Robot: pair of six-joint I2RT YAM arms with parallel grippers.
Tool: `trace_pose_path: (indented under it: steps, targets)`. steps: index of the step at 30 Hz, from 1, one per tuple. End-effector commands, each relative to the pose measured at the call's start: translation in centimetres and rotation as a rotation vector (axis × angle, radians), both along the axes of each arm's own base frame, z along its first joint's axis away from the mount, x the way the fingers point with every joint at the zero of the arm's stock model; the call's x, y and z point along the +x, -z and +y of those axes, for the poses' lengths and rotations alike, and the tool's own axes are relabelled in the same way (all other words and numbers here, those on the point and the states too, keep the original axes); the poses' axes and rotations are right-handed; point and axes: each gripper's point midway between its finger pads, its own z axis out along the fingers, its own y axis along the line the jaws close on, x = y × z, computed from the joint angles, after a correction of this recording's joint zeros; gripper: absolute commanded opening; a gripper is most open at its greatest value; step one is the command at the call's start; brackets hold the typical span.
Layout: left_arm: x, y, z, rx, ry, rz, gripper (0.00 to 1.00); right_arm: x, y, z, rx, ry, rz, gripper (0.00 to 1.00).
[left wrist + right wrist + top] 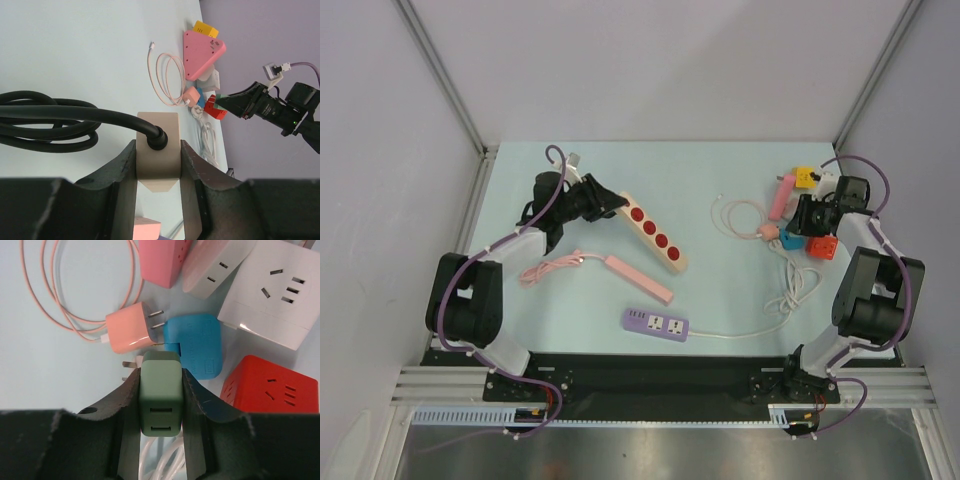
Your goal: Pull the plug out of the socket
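The right gripper (160, 376) is clenched on a green USB charger (160, 395), one finger on each flank. The charger's long axis runs straight along the fingers. Its two USB ports face the wrist, and its far end hangs free near the blue adapter (195, 345) just ahead and right of the jaws. A metal prong shows just left of the far end.

The left gripper (157, 147) grasps the cord end of the beige power strip (162, 167), well apart from that cluster. The black cable (75, 112) leads off to the jaws' left. The right arm is nearer the plug.

There are three strips: the beige one, one pink (640, 278) and one purple (656, 322). Around the right jaws there is one pink charger (127, 330), one red cube (270, 387) and one white cube (272, 295).
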Motion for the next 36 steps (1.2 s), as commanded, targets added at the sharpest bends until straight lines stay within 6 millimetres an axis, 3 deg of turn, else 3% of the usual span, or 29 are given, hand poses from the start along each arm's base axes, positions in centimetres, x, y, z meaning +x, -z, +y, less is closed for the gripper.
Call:
trace_pose_path:
  steps: [1, 7, 8, 12, 16, 19, 23, 27, 30, 36]
  targets:
    - [-0.1, -5.9, -0.3, -0.081, 0.033, -0.167, 0.0, 1.3, -1.0, -0.9, -0.031, -0.001, -0.036, 0.2]
    - [-0.1, -5.8, -0.4, -0.085, 0.038, -0.162, 0.0, 1.9, 0.3, -1.2, -0.032, -0.006, -0.006, 0.33]
    - [-0.1, -5.8, -0.5, -0.086, 0.041, -0.163, 0.0, 1.9, 0.4, -1.1, -0.026, -0.01, -0.002, 0.38]
    - [0.0, -5.6, -0.4, -0.083, 0.037, -0.161, 0.0, 2.3, 0.3, -0.7, -0.043, -0.026, 0.0, 0.52]
    - [0.0, -5.8, -0.3, -0.077, 0.038, -0.174, 0.0, 2.3, -0.7, -0.9, -0.063, -0.032, -0.026, 0.6]
    - [0.0, -6.0, -0.2, -0.062, 0.034, -0.187, 0.0, 2.2, -2.7, -0.7, -0.084, -0.049, -0.08, 0.69]
    - [0.4, -6.0, 0.3, -0.016, 0.008, -0.209, 0.0, 1.3, -6.9, 0.3, -0.099, -0.081, -0.213, 0.84]
    - [1.7, -3.5, 2.2, 0.104, -0.096, -0.18, 0.03, 0.3, -10.3, 1.5, -0.087, -0.11, -0.347, 0.99]
    - [2.1, -1.2, 2.5, 0.159, -0.102, -0.144, 0.09, -0.2, -12.5, 2.0, -0.064, -0.122, -0.425, 1.0]
    - [2.7, 3.2, 1.4, 0.138, -0.052, -0.041, 0.17, -1.0, -14.0, 3.6, 0.002, -0.179, -0.467, 0.99]
